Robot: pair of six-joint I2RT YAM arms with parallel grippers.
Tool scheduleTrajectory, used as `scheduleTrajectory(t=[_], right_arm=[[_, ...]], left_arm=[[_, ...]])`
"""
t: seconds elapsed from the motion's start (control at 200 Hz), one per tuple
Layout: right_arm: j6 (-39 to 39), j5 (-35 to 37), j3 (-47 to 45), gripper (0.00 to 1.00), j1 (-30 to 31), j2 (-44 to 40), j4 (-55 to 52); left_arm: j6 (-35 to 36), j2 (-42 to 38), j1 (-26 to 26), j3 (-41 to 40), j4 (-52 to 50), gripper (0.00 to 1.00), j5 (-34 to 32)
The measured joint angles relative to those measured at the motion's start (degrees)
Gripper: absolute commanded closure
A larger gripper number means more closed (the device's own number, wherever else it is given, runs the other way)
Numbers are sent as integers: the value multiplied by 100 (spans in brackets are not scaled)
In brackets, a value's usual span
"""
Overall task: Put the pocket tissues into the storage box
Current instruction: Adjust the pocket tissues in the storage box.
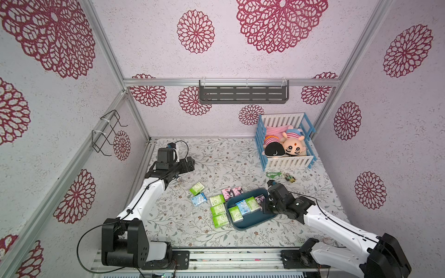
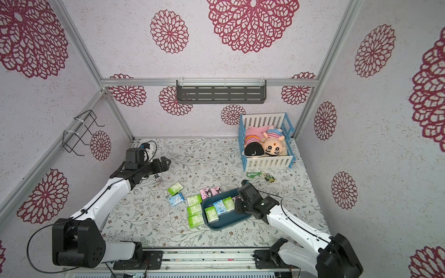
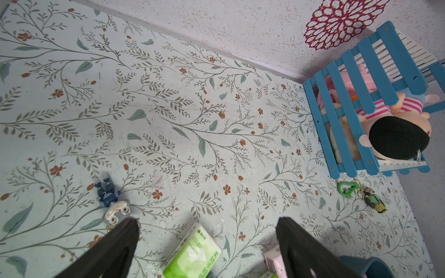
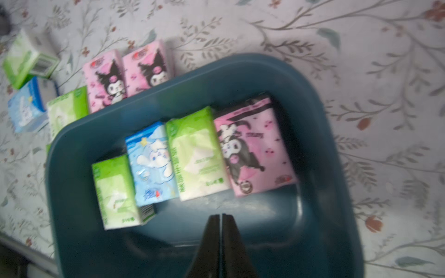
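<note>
Left arm is stretched low along the counter [image 1: 216, 240], with the left hand [image 1: 190, 166] pointing toward the middle, clear of everything. Right arm is bent in, and the right hand [image 1: 263, 207] tips down over the near end of the storage box [image 1: 250, 223].

Hard to see:
- The left wrist view cuts off the green pack [image 3: 192, 252] lying just under and between the left hand's fingers [image 3: 130, 231].
- A small figure toy [image 3: 113, 204] is partly covered by one finger.
- In both top views the right hand's tips are buried under its own wrist, and it hides part of the pink pack [image 1: 260, 199] in the box.
- The right wrist view is slightly blurred and the small print on the packs is unreadable.

Left hand [image 3: 207, 221]: fingers wide apart, nothing between them, touching nothing.

Right hand [image 4: 220, 216]: fingers pressed together, gripping nothing, poised above the bare box floor.

Pocket tissues:
- Four sit in the box just ahead of the right hand's tips: green [image 4: 118, 192], blue [image 4: 151, 163], green [image 4: 197, 154] and pink [image 4: 252, 146].
- Seven lie on the counter beyond the box's far rim and to its left.
- Two of those are pink [image 4: 127, 74] and touch the rim.
- The rest are green and blue, between the two hands [image 1: 218, 209].
</note>
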Motion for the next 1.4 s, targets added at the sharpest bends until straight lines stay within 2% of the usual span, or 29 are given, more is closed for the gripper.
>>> scheduleTrajectory(t=[0.165, 0.325, 0.61, 0.876, 1.191, 1.251, 1.401], right_arm=[[-155, -452, 258, 100, 699, 474, -109], [-402, -763, 619, 100, 1067, 1207, -348], [-599, -1016, 844, 100, 1196, 1764, -494], [-490, -1132, 964, 100, 1386, 2575, 297], [-391, -876, 1145, 100, 1394, 2771, 608], [-385, -807, 1176, 97, 1394, 2771, 660], [-391, -682, 1191, 81, 1394, 2771, 728]], left_arm=[[0, 0, 0, 0, -2, 3, 0], [2, 0, 0, 0, -4, 3, -7], [2, 0, 0, 0, -4, 3, -26], [4, 0, 0, 0, -7, 3, -31], [7, -2, 0, 0, -11, 3, -44], [7, -2, 0, 0, -11, 3, -44], [7, -2, 0, 0, -11, 3, -44]])
